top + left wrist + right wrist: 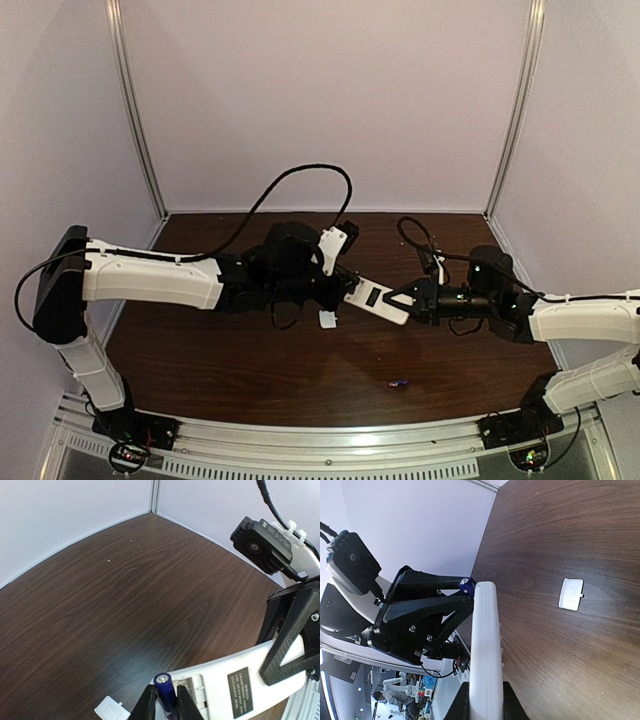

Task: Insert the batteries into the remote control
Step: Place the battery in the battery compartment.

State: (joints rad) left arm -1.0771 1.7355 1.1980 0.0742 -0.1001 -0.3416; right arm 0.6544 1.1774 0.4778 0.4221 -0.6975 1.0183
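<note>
The remote control [378,300] hangs above the table's middle, back side up, with my right gripper [405,300] shut on its right end. In the right wrist view the remote [485,645] is seen edge-on between my jaws [486,700]. My left gripper [166,695] is shut on a purple-blue battery [165,686], which stands at the open recess [196,692] in the remote's white back [280,665]. Its blue tip [466,585] shows beside the remote's far end. A second battery [400,381] lies on the table near the front edge.
The thin white cover piece [328,319] lies flat on the dark wooden table [250,350] just below the remote; it is the cover [111,711] and the cover [571,594] in the wrist views. White walls enclose the back and sides.
</note>
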